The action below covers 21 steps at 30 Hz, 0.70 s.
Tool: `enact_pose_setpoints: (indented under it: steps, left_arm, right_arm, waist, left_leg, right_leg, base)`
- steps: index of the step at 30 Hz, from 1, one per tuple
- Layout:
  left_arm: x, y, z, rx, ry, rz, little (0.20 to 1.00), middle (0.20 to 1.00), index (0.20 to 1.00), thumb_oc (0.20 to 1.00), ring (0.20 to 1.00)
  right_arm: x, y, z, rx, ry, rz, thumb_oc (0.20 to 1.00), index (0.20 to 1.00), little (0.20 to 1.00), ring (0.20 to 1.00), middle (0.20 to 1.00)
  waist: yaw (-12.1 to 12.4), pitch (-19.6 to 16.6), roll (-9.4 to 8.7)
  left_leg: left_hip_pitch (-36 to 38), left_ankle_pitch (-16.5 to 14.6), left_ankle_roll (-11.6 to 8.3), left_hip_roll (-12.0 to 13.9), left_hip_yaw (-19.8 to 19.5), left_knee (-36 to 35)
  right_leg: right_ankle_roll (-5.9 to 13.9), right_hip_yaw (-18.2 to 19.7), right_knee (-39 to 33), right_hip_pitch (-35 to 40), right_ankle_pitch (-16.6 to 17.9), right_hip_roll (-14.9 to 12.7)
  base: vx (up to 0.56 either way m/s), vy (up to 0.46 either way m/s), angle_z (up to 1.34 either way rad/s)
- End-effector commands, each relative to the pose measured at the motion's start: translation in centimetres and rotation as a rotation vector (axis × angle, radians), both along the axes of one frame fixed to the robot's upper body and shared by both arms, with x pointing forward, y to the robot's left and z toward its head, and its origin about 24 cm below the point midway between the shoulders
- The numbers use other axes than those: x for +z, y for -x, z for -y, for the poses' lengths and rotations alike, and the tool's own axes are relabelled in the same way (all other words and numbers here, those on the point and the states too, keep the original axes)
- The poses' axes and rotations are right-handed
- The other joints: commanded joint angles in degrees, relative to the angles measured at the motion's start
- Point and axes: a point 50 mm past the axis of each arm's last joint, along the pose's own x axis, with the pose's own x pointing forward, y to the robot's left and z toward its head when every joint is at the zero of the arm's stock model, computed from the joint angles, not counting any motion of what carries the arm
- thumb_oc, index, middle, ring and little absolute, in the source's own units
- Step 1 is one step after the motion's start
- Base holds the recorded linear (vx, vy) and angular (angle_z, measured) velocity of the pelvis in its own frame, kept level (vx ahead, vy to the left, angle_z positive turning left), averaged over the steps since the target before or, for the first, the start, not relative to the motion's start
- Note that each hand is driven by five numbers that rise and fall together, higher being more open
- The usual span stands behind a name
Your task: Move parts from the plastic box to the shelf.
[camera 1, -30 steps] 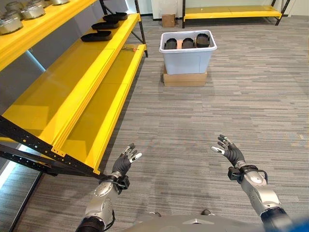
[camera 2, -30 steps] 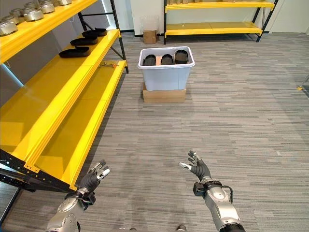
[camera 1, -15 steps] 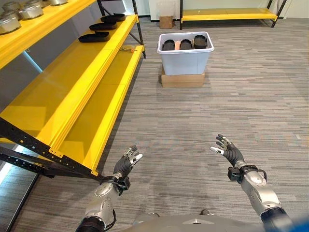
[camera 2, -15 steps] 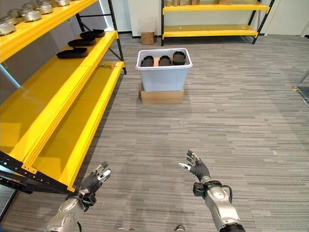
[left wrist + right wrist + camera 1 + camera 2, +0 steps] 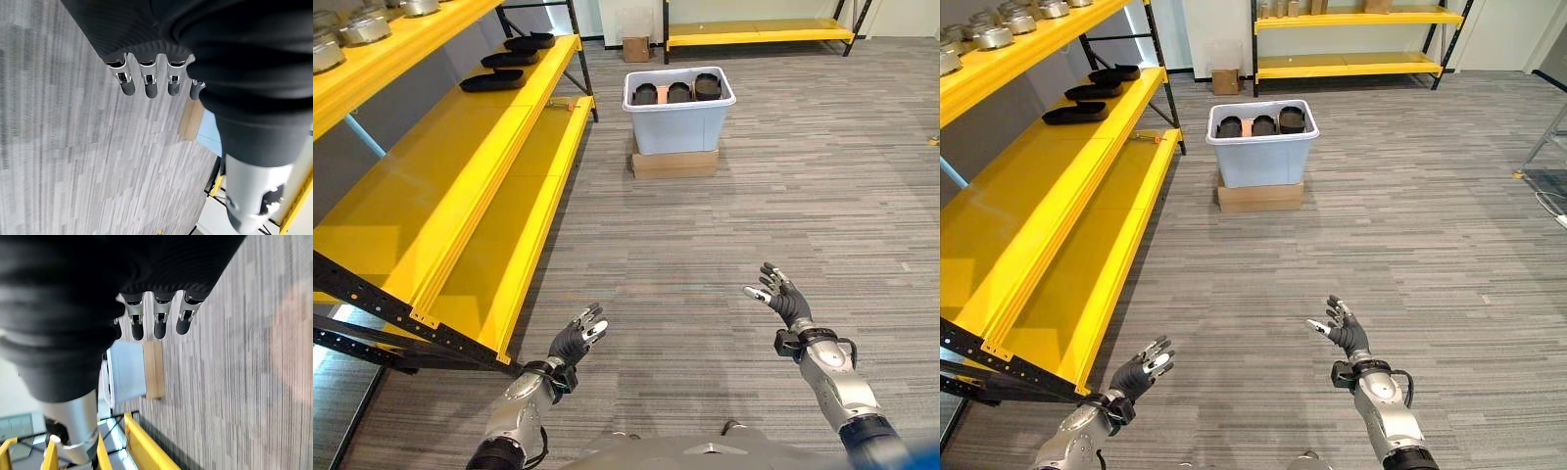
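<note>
The yellow shelf fills the left of the frame. The plastic box sits upper centre, apparently holding dark parts. Both the left robot hand and right robot hand are released and empty, well short of it, the right perhaps nearer.

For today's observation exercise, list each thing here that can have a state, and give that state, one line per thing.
Plastic box: open-topped, resting on a flat cardboard box, dark parts inside.
Yellow shelf: middle level holds black trays at its far end, otherwise bare.
Left hand: open, holding nothing.
Right hand: open, holding nothing.
</note>
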Motion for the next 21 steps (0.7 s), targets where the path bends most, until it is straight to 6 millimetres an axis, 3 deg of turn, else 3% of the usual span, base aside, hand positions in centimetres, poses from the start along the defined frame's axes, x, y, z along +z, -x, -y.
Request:
enact_pose_setpoints:
  steps: [1, 3, 5, 10, 12, 13, 15, 17, 21]
  left_arm:
    - [1.3, -1.3, 0.4, -0.097, -0.024, 0.092, 1.0, 1.0, 1.0, 1.0, 1.0]
    - [1.4, -1.4, 0.8, -0.109, -0.031, 0.11, 1.0, 1.0, 1.0, 1.0, 1.0]
    - [2.1, -2.3, 1.3, -0.075, -0.031, 0.119, 1.0, 1.0, 1.0, 1.0, 1.0]
    - [2.5, -2.5, 1.8, -0.098, -0.067, 0.148, 1.0, 1.0, 1.0, 1.0, 1.0]
    - [2.9, -2.6, 2.1, -0.124, -0.072, 0.171, 1.0, 1.0, 1.0, 1.0, 1.0]
    - [3.0, -2.7, 2.2, -0.129, -0.074, 0.172, 1.0, 1.0, 1.0, 1.0, 1.0]
    - [3.6, -2.9, 2.2, -0.15, -0.114, 0.161, 1.0, 1.0, 1.0, 1.0, 1.0]
    - [3.5, -2.6, 1.8, -0.157, -0.117, 0.153, 1.0, 1.0, 1.0, 1.0, 1.0]
    - [3.8, -2.4, 1.4, -0.151, -0.099, 0.156, 1.0, 1.0, 1.0, 1.0, 1.0]
  right_arm:
    - [2.2, -1.9, -0.7, -0.038, -0.025, 0.112, 1.0, 1.0, 1.0, 1.0, 1.0]
    - [2.2, -1.9, -0.9, -0.04, -0.024, 0.112, 1.0, 1.0, 1.0, 1.0, 1.0]
    - [2.4, -1.5, -1.2, 0.049, 0.053, 0.159, 1.0, 1.0, 1.0, 1.0, 1.0]
    - [2.7, -1.4, -1.0, 0.046, 0.057, 0.202, 1.0, 1.0, 1.0, 1.0, 1.0]
    - [2.6, -1.2, -0.2, 0.008, 0.067, 0.213, 1.0, 1.0, 1.0, 1.0, 1.0]
    - [2.7, -1.3, -0.1, 0.016, 0.104, 0.216, 1.0, 1.0, 1.0, 1.0, 1.0]
    - [2.9, -2.2, 0.7, 0.016, 0.185, 0.194, 1.0, 1.0, 1.0, 1.0, 1.0]
    - [2.5, -2.3, 1.3, 0.01, 0.191, 0.161, 1.0, 1.0, 1.0, 1.0, 1.0]
    - [2.0, -2.0, 1.7, 0.04, 0.199, 0.119, 1.0, 1.0, 1.0, 1.0, 1.0]
  waist:
    - [0.45, -0.69, -0.11]
    - [0.39, -0.12, -0.38]
    - [-1.5, 1.63, -2.28]
    - [-2.39, 2.99, -3.55]
    - [-3.05, 3.62, -4.1]
    - [-2.76, 3.69, -4.4]
    - [-1.42, 3.29, -4.84]
    - [-0.93, 2.8, -4.81]
    - [-0.72, 1.33, -5.73]
  left_leg:
    - [-3.58, 0.23, 0.81, 0.56, 0.55, 3.66]
    - [-2.79, -0.68, 1.25, 0.04, 1.42, 3.36]
    - [-1.4, -3.4, 1.04, -1.21, 0.99, 3.65]
    - [0.96, -7.64, 0.94, -0.28, 1.09, 4.99]
    - [0.51, -8.8, 1.28, 0.68, 1.18, 8.28]
    - [0.25, -9.05, 1.19, 1.31, 1.9, 9.67]
    - [-0.99, -10.02, 0.27, 3.82, 3.89, 14.76]
    - [-1.31, -11.48, -0.39, 5.05, 4.43, 18.36]
    - [-2.57, -12.43, -0.69, 5.33, 5.09, 23.18]
  right_leg:
    - [6.19, -2.57, 11.29, -2.86, -0.25, -2.35]
    - [6.89, -3.84, 11.85, -4.85, 1.97, -3.3]
    - [6.8, -3.48, 3.14, -6.09, 6.07, -3.48]
    - [8.58, -1.99, -4.79, -9.08, 12.46, -6.57]
    - [8.56, -0.29, -5.68, -8.31, 10.98, -5.82]
    - [8.35, -1.21, -5.56, -7.61, 10.38, -5.95]
    - [6.39, -4.1, -4.02, -5.11, 8.18, -5.08]
    - [5.03, -4.57, -3.07, -3.64, 6.06, -4.03]
    - [2.5, -4.44, -3.57, -2.22, 4.89, -2.66]
  base:
    - [0.05, 0.122, -0.14]
    - [0.12, 0.057, -0.21]
    - [0.31, -0.066, -0.28]
    - [0.35, -0.146, -0.02]
    - [0.51, -0.232, 0.14]
    - [0.61, -0.289, 0.72]
    - [0.64, -0.271, 0.64]
    - [0.53, -0.169, -0.05]
    - [0.34, -0.146, -0.13]
